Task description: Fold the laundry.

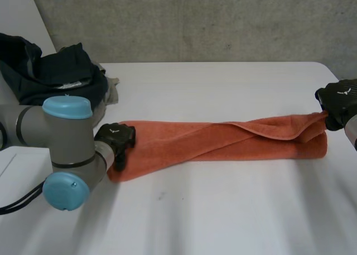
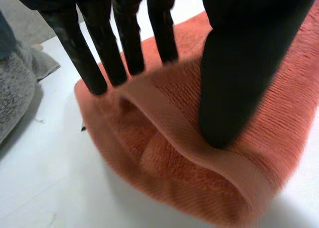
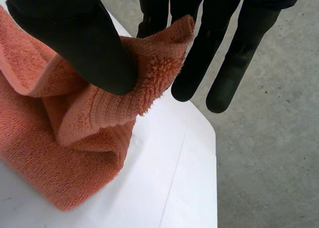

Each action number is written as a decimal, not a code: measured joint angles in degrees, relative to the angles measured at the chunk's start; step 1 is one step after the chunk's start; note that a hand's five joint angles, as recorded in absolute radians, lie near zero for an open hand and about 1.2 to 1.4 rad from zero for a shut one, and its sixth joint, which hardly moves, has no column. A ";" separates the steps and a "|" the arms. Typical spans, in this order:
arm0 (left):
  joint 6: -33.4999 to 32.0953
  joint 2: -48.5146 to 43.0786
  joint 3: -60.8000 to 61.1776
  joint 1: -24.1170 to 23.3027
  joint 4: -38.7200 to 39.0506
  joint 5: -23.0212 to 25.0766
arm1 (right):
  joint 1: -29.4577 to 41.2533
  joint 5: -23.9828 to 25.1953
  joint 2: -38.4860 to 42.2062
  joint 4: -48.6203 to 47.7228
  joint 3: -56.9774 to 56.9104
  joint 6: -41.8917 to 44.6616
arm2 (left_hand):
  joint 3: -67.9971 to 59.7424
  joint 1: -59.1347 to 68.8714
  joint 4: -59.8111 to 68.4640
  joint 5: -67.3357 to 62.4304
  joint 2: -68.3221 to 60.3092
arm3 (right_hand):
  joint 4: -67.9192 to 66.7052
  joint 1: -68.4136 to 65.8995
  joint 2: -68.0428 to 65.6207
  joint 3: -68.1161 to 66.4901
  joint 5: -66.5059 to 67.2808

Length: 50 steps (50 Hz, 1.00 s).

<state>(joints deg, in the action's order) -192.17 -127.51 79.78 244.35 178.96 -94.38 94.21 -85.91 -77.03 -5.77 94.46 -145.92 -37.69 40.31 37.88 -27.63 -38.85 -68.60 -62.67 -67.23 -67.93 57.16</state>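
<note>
Towel (image 1: pixel 223 140) stretched across table (image 1: pixel 223 210); left robot hand (image 1: pixel 116 139), right robot hand (image 1: pixel 337 101) pinch opposite ends.

No legible text or labels anywhere

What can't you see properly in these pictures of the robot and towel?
Head view: the left arm covers part of the left hand at one end of the orange towel.
Head view: the picture's edge cuts off the right hand.
Head view: the dark clothes pile is bunched and cut off; which garments, unclear.
Wrist views: the towel's top layer hides its inside.
</note>
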 measured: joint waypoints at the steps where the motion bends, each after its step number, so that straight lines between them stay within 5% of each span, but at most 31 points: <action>1: -0.07 -0.18 -0.14 0.00 0.00 -0.31 | 0.00 0.01 0.00 -0.08 0.14 0.02 | -10.87 11.73 11.03 -10.68 -11.09 | 0.00 0.00 0.00 0.00 0.00; 5: -0.22 -0.30 -0.38 -0.01 -0.06 -1.05 | 0.00 0.13 0.01 -0.27 0.40 0.09 | -28.56 24.67 29.76 -28.29 -28.44 | 0.00 0.00 0.00 0.00 0.00; 16: -1.01 8.78 0.56 -0.16 -2.48 -1.04 | -0.55 0.48 -4.39 1.41 -1.35 0.82 | -29.07 24.67 30.69 -28.68 -29.14 | 0.00 0.00 0.00 0.00 0.00; 24: -6.19 29.52 1.32 1.40 -7.90 -0.26 | -5.40 0.66 -14.27 20.20 -14.64 6.04 | -29.48 25.77 30.71 -29.53 -29.40 | 0.00 0.00 0.00 -0.17 0.00; 32: -14.19 39.17 1.61 6.41 -9.66 2.66 | -10.01 0.50 -15.77 34.86 -25.80 12.36 | -29.48 26.34 30.73 -29.53 -29.40 | 0.00 0.00 0.00 -0.17 0.00; 43: -18.01 27.69 3.19 9.31 -9.78 6.50 | -9.96 0.39 -7.15 34.46 -22.71 13.06 | -29.48 26.50 30.74 -29.53 -29.40 | 0.00 0.00 0.00 -0.17 0.00; 50: -17.52 14.31 -9.63 8.58 1.34 5.81 | -7.95 -1.36 3.27 21.90 -26.84 5.19 | -29.52 26.65 30.76 -29.53 -29.41 | -0.01 0.00 0.00 -0.17 0.00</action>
<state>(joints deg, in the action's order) -209.69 -113.20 70.15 252.93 180.31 -88.57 86.26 -87.27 -73.76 16.13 67.62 -140.73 -67.21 66.95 68.64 -57.16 -68.26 -68.61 -62.67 -67.24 -68.10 57.17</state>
